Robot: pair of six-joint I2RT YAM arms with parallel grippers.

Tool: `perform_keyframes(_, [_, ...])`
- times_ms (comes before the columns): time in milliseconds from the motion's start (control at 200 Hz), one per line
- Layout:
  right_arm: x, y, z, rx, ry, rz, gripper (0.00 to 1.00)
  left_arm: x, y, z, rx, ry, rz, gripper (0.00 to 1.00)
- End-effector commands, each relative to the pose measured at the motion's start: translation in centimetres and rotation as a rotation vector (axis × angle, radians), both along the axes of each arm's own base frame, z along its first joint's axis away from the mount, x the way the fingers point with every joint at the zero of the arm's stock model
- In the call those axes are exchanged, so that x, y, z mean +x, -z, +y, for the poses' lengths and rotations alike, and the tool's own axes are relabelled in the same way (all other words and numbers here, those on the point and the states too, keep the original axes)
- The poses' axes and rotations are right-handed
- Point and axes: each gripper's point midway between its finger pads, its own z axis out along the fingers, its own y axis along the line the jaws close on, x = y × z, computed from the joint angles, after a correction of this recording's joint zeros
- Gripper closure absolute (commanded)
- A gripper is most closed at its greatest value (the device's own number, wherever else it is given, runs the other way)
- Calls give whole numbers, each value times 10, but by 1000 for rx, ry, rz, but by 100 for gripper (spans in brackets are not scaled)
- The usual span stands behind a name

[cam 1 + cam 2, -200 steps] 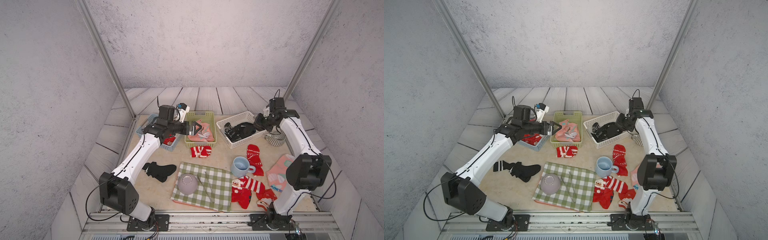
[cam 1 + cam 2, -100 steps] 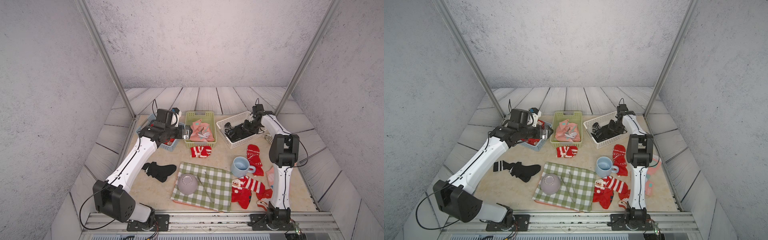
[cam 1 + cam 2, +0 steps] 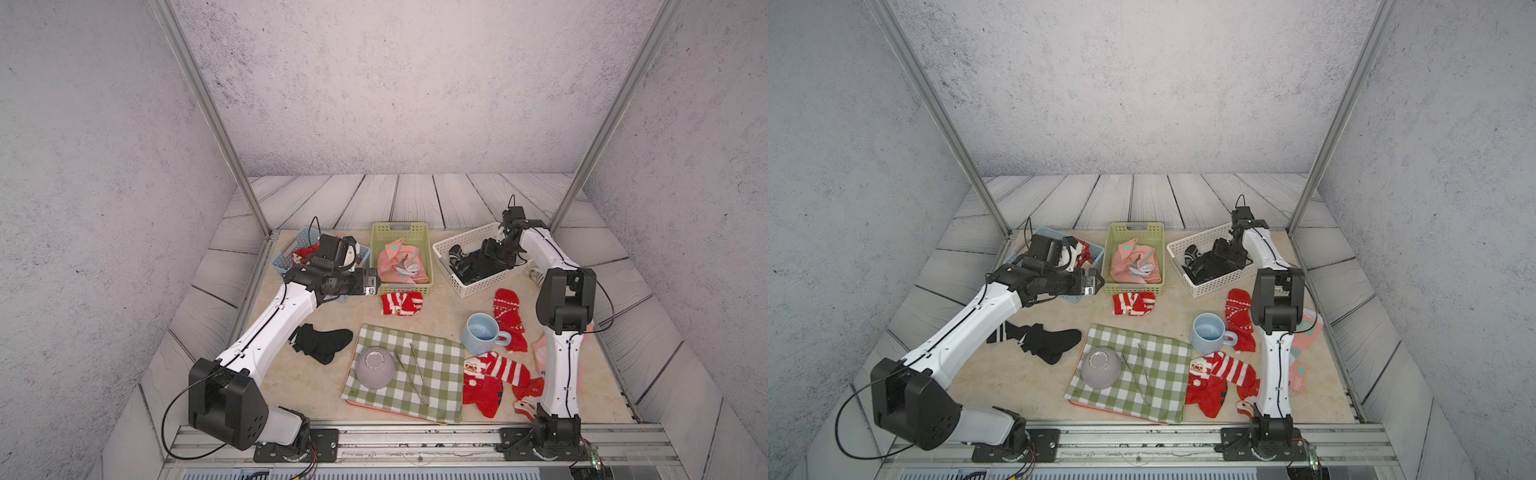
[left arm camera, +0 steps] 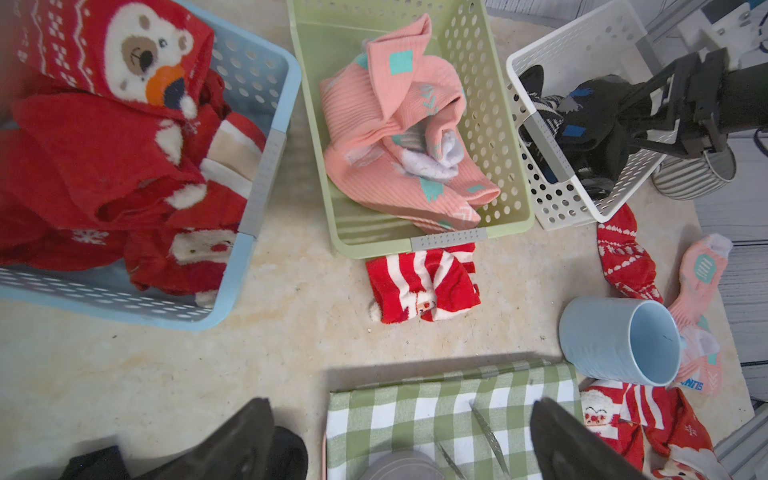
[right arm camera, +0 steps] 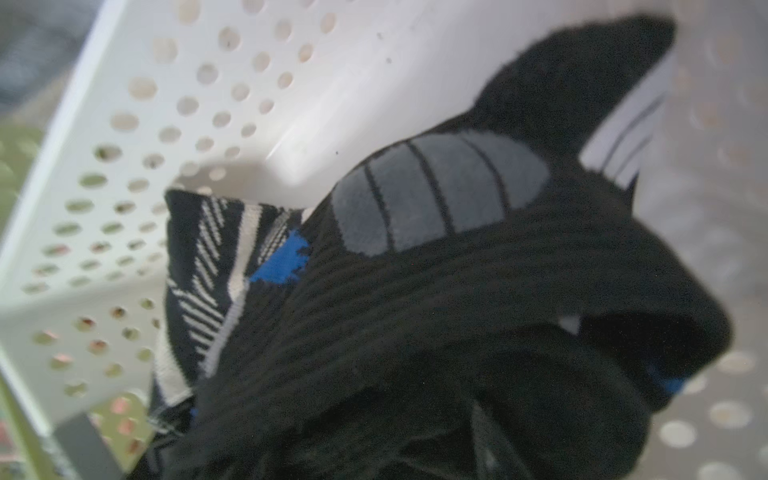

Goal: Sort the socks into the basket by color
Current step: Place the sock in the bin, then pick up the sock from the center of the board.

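Observation:
Three baskets stand in a row at the back. The blue basket (image 3: pixel 284 258) holds red socks (image 4: pixel 108 158). Pink socks (image 3: pixel 401 264) fill the green basket (image 3: pixel 428 245), and black socks (image 5: pixel 457 291) lie in the white basket (image 3: pixel 459 243). My right gripper (image 4: pixel 648 112) is down in the white basket, open, with a black sock between its fingers. My left gripper (image 4: pixel 407 440) hangs open and empty above the table by the blue basket. Loose on the table are a red striped sock (image 3: pixel 402 302), a black sock (image 3: pixel 322 343), several red socks (image 3: pixel 494 378) and a pink sock (image 3: pixel 540 353).
A green-and-white checked cloth (image 3: pixel 434 353) at the front carries an upturned grey bowl (image 3: pixel 375 368) and metal tongs (image 3: pixel 417 372). A blue mug (image 3: pixel 480 334) stands beside it. A striped grey cup (image 4: pixel 698 174) sits to the right of the white basket.
My right gripper has opened over the black socks in the white basket, and its arm has folded upright. My left gripper has drawn back from the green basket toward the blue one.

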Motion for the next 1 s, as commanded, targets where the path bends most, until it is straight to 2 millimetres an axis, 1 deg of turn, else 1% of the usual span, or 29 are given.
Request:
perform_keyframes(0, [-7,-58,3,18,10,-81,1,-1,-3,-8,11,12,-38,0])
perform_keyframes(115, [-16,-76,7,39,11,-82,1,-5,10,-21,45,64,-20,0])
perform_keyframes(245, [-26,-94,9,41,9,-104,1,-8,30,-35,67,118,24,1])
perform_keyframes(320, [-33,-105,9,44,11,-120,1,-9,40,-42,86,146,48,6])
perform_keyframes(360, [-37,-112,10,47,8,-136,1,-9,44,-48,83,165,53,9])
perform_keyframes(435, [-45,-124,15,70,0,-166,1,-9,50,-62,86,211,48,16])
perform_keyframes(545, [-59,-141,22,83,-13,-192,1,-13,64,-86,106,290,61,22])
perform_keyframes(610, [-68,-146,25,94,-15,-196,1,-16,75,-98,117,321,87,24])
perform_keyframes(676, [-76,-150,27,107,-18,-206,1,-18,88,-107,134,339,117,22])
perform_keyframes(756, [-84,-152,30,118,-23,-208,1,-17,101,-113,159,339,150,22])
perform_keyframes(811, [-89,-153,30,122,-26,-209,1,-15,110,-116,168,323,161,22])
perform_keyframes(991, [-100,-155,35,155,-35,-213,1,2,126,-124,168,261,132,24])
